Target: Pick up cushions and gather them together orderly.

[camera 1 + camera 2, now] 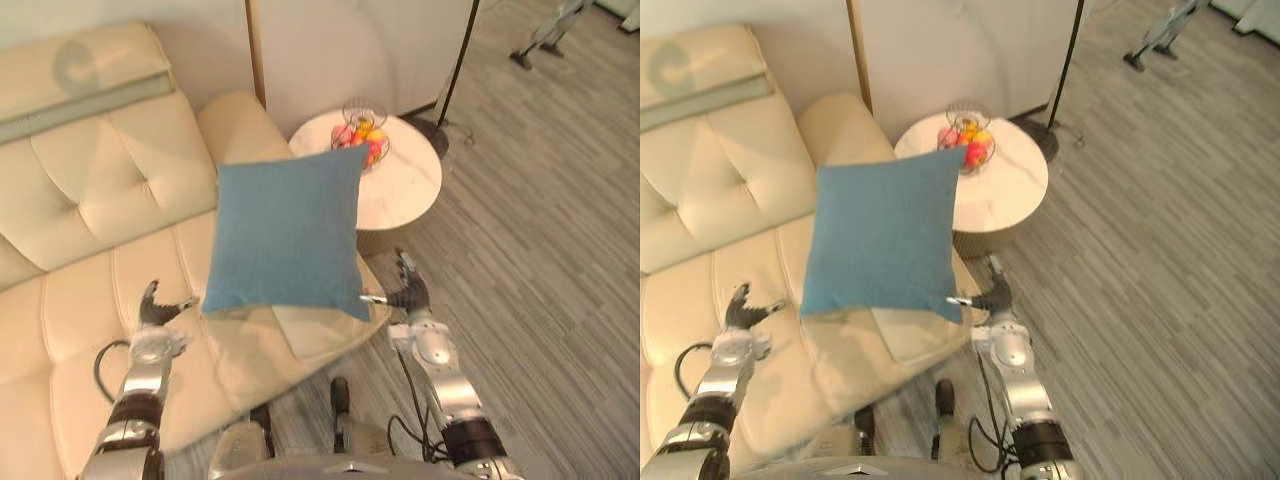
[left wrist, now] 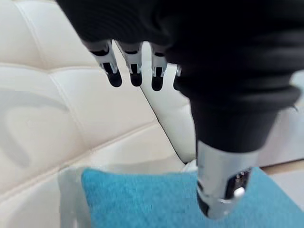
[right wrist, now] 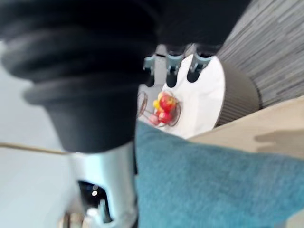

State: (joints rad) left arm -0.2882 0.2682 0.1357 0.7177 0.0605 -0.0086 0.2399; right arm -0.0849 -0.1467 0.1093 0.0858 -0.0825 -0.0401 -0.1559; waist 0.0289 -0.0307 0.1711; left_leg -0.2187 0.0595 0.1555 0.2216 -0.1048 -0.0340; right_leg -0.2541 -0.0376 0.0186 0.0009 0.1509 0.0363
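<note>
Two hands are up by the cream sofa, both spread with straight fingers and gripping nothing: the left hand over the sofa's seat, the right hand just past the sofa's front edge. The blue cushion is upright above the sofa's seat, with its lower corner at the right thumb. A round white table stands beside the sofa's armrest.

A plain teal-blue square fabric cushion shows mid-frame, with no pattern. The cream button-tufted leather sofa at left carries a pale grey-green band at upper left. Upper centre, a white round side table bears a dark wire basket of red and yellow fruit. At right, the grey plank floor is streaked.
</note>
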